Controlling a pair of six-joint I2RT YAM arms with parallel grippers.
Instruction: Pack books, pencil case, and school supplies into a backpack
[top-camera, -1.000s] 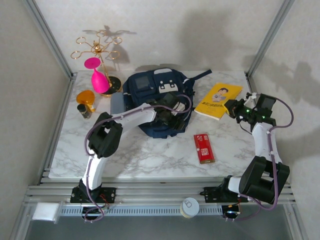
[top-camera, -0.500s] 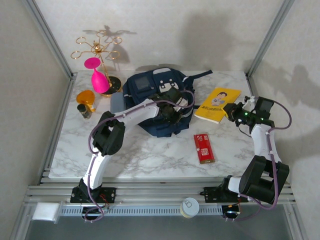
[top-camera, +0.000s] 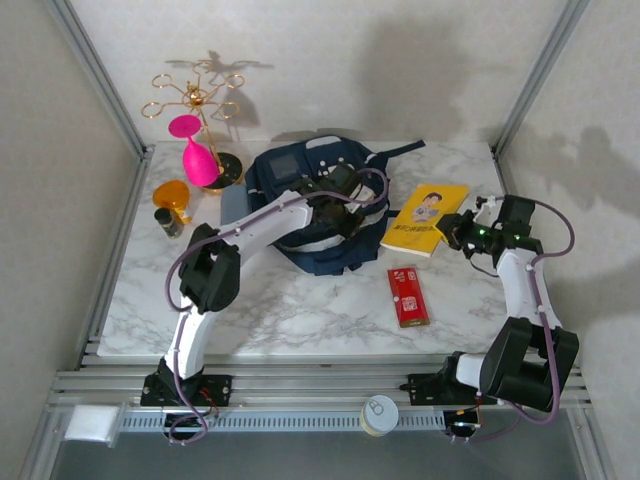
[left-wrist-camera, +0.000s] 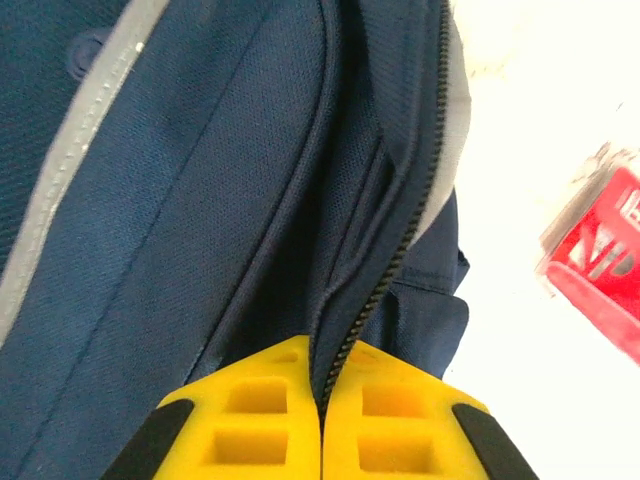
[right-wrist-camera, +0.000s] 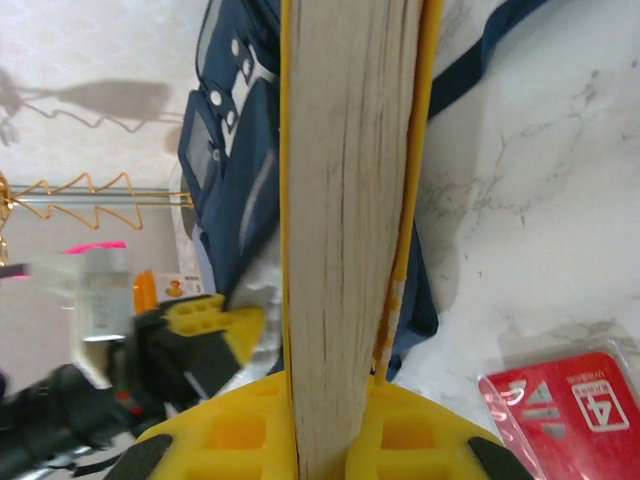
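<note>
**Both my jaws clamped tight**

Lower centre-right, the red pack (top-camera: 408, 296) lies lengthwise up the frame, with bare marble table (top-camera: 250, 310) to its left. My right gripper (right-wrist-camera: 335, 400) clenches the yellow book (right-wrist-camera: 345, 200), which is edge-on with its long axis straight up the wrist view. My left gripper (left-wrist-camera: 322, 400) pinches the navy backpack (top-camera: 285, 165) at its zip edge, mid-frame.

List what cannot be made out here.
- Inside the navy fabric backpack: top view, left arm covers the opening.
- Cover of the flat yellow book: right wrist view, edge-on in the right pincer.
- Print on the small red rectangular pack: too small in top view, cropped in wrist views.
</note>
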